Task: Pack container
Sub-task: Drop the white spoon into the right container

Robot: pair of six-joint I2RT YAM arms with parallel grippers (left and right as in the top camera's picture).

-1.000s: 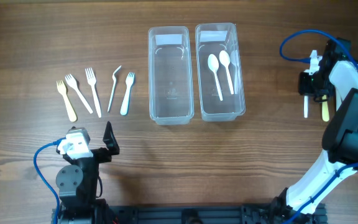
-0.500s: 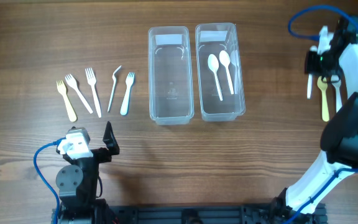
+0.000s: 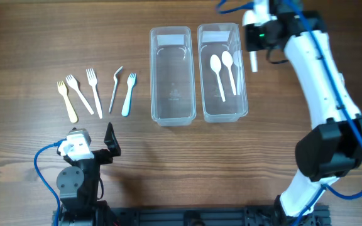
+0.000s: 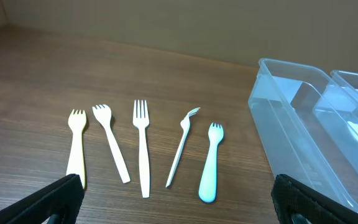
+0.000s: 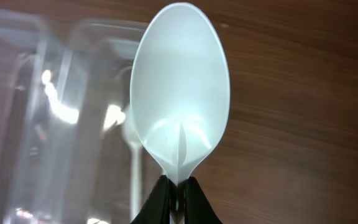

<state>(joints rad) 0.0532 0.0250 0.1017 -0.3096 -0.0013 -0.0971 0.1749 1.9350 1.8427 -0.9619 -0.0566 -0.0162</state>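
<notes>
Wood table [image 3: 30, 37]: right container [image 3: 224, 117] holds two spoons [image 3: 219, 72]; right gripper [image 5: 178, 186] clamps third spoon [image 5: 179, 93], handle sticking out below; left gripper [image 4: 182, 202] spread apart.

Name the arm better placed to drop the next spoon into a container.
Right. The right gripper is shut on a spoon beside the container holding two spoons; the left gripper sits open by the forks.

A brown wooden table [image 3: 30, 37] with streaked grain running left to right fills the scene, with a paler knotted patch at near left.
</notes>
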